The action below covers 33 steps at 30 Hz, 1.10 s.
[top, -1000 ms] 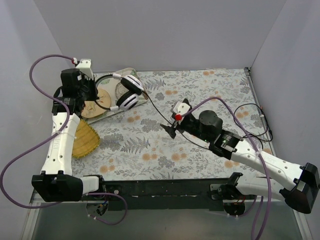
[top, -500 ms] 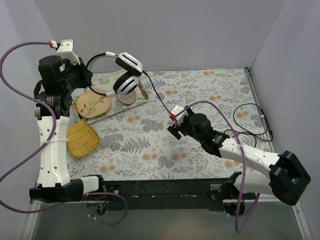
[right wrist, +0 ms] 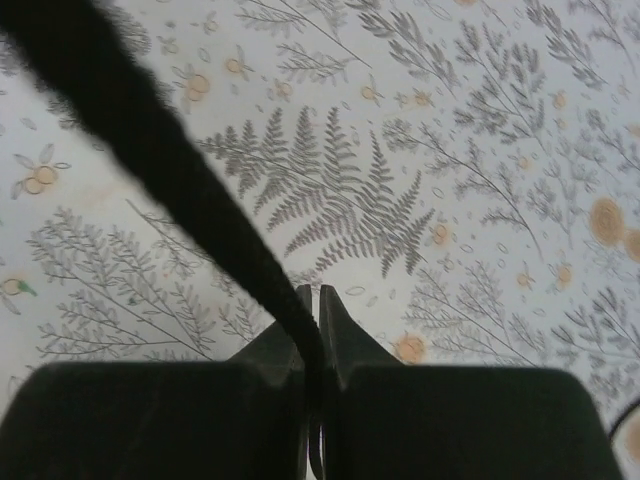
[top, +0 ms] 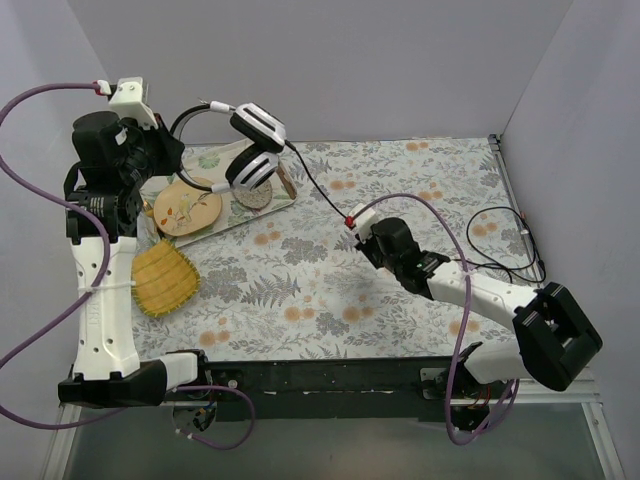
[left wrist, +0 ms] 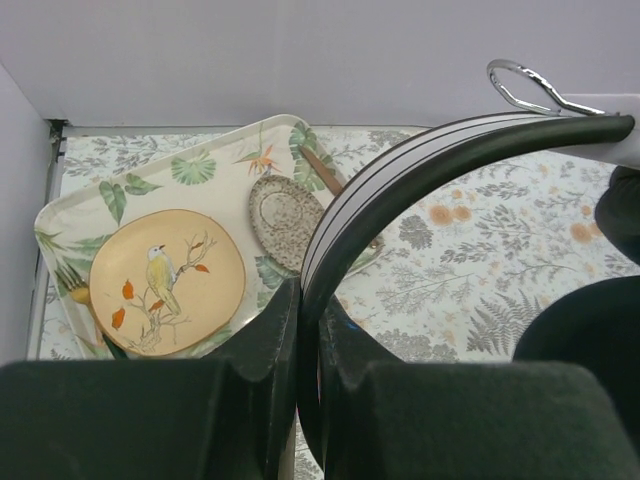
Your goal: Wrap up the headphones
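The headphones hang in the air over the back left corner, white-and-black ear cups dangling. My left gripper is shut on their thin curved headband, which runs up and right from between the jaws of the left gripper. The thin black cable runs taut from the ear cups down to my right gripper at mid-table. In the right wrist view the cable passes between the closed jaws of the right gripper, low over the floral cloth.
Below the headphones a leaf-patterned tray holds a bird plate, a speckled dish and a brown stick. A yellow woven mat lies by the left arm. Slack black cable loops at the right edge.
My left arm has lifted the headphones off the tray, up and back. The right gripper has shut on the cable, and the right arm has lowered toward the table.
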Available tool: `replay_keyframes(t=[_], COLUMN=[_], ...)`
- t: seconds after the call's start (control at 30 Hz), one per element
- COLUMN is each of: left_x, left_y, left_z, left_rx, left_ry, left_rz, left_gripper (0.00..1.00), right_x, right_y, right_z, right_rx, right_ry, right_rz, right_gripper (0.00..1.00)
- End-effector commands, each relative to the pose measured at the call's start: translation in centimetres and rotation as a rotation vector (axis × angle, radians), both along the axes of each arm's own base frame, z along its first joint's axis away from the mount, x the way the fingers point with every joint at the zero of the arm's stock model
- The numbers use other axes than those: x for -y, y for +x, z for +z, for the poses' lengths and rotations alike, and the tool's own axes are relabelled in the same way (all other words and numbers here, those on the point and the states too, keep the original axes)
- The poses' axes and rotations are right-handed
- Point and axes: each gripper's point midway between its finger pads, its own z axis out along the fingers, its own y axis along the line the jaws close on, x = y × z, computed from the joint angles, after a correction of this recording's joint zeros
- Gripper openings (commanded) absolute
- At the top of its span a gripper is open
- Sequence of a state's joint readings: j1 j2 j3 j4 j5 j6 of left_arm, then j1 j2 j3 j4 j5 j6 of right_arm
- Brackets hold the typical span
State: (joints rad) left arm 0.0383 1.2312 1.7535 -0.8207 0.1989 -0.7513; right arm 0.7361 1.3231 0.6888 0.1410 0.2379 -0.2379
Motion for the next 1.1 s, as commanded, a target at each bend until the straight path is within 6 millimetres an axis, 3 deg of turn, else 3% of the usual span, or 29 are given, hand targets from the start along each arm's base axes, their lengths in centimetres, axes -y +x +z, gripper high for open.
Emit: replay_keyframes(t=[0.0,0.07,0.1,0.17,0.3,0.33,0.37,0.4,0.43,0.47,0.5,0.53,0.57,0.6,0.67,0.7,0.73,0.9,1.07], left_x=[-1.9,-2.9,-3.7,-4.8,-6.2,-4.1,-3.3,-2.4,0.1,1.2,2.3,4.2,5.0,5.8,7.1,8.1,8.7,12.5,14.1], left_y=[1.0,2.1,2.5,3.6,5.0,5.3,5.3,5.0,4.8,4.4,3.9,3.2,2.7,2.4,1.4,0.9,0.3,-3.6,-6.4], left_z=[-1.0,-3.4,-4.2,-6.4,-9.2,-9.5,-9.8,-10.8,-11.0,-11.4,-12.4,-12.5,-12.7,-12.9,-13.2,-13.2,-13.3,-11.2,-9.5], left_rx=[0.047,0.015,0.000,-0.034,-0.082,-0.075,-0.077,-0.089,-0.074,-0.075,-0.086,-0.075,-0.077,-0.079,-0.090,-0.089,-0.093,-0.030,0.012], left_ry=[0.045,0.104,0.129,0.195,0.295,0.317,0.335,0.376,0.396,0.419,0.444,0.448,0.446,0.441,0.421,0.399,0.376,0.261,0.204], left_rz=[0.090,0.126,0.160,0.198,0.253,0.195,0.166,0.127,0.063,0.032,-0.007,-0.064,-0.093,-0.117,-0.174,-0.225,-0.255,-0.506,-0.637], left_gripper=[0.00,0.00,0.00,0.00,0.00,0.00,0.00,0.00,0.00,0.00,0.00,0.00,0.00,0.00,0.00,0.00,0.00,0.00,0.00], right_x=[1.2,1.6,0.6,0.5,-3.9,-4.9,-5.8,-6.6,-7.7,-8.6,-9.2,-9.9,-10.7,-10.8,-12.2,-11.7,-12.0,-12.2,-12.7], right_y=[1.8,2.0,1.2,0.8,-2.6,-3.0,-3.2,-3.4,-3.2,-3.3,-3.1,-2.8,-2.8,-2.4,-1.5,-0.2,0.5,4.0,6.2], right_z=[6.1,10.2,11.5,15.2,20.4,20.8,23.0,23.8,24.2,24.8,26.9,27.3,27.6,29.5,29.2,30.4,29.2,27.7,25.4], right_rx=[0.119,0.222,0.259,0.341,0.493,0.514,0.549,0.557,0.555,0.555,0.588,0.597,0.601,0.608,0.574,0.560,0.519,0.414,0.284], right_ry=[-0.124,-0.206,-0.228,-0.296,-0.394,-0.423,-0.417,-0.403,-0.397,-0.371,-0.334,-0.329,-0.313,-0.269,-0.243,-0.194,-0.218,-0.178,-0.123], right_rz=[-0.160,-0.187,-0.160,-0.158,0.005,0.039,0.058,0.080,0.098,0.129,0.128,0.135,0.162,0.151,0.186,0.149,0.161,0.168,0.175], right_gripper=[0.01,0.01,0.01,0.01,0.01,0.01,0.01,0.01,0.01,0.01,0.01,0.01,0.01,0.01,0.01,0.01,0.01,0.01,0.01])
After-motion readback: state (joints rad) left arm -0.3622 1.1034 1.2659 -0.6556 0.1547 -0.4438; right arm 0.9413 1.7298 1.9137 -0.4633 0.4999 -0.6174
